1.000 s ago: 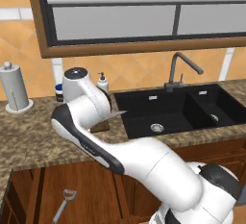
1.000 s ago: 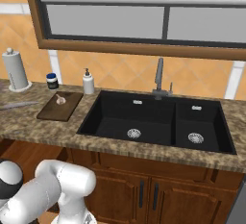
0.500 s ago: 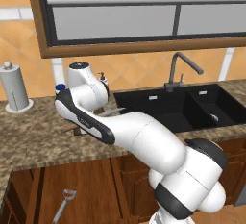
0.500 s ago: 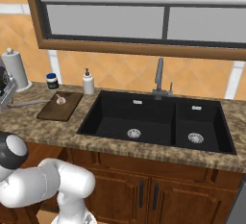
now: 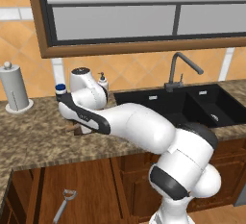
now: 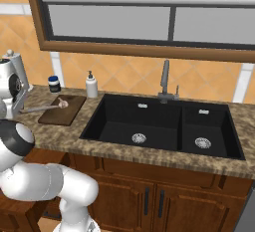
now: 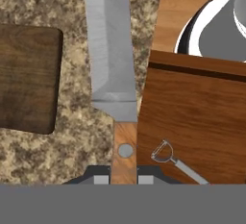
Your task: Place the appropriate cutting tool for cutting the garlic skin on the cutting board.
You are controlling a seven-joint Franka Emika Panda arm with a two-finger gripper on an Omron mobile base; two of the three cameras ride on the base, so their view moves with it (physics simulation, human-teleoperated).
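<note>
My gripper (image 7: 124, 179) is shut on the brownish handle of the knife (image 7: 111, 50), whose grey blade points away from the hand. In the hand view the blade hangs over the granite, just right of the dark brown cutting board (image 7: 26, 79). From the right base view the knife (image 6: 41, 108) reaches from the hand at the far left towards the cutting board (image 6: 64, 115). The garlic (image 6: 63, 103) lies near the board's back edge. The arm covers most of the board in the left base view.
A grey peeler (image 5: 65, 205) lies in the open drawer below the counter, also visible as the peeler (image 7: 166, 153). A paper towel roll (image 5: 14, 88), a dark jar (image 6: 54, 83) and a soap bottle (image 6: 90, 84) stand along the wall. The black sink (image 6: 159, 126) is right of the board.
The knife was already held up in the gripper a second ago. The gripper still holds it, and the arm has swung it towards the board.
</note>
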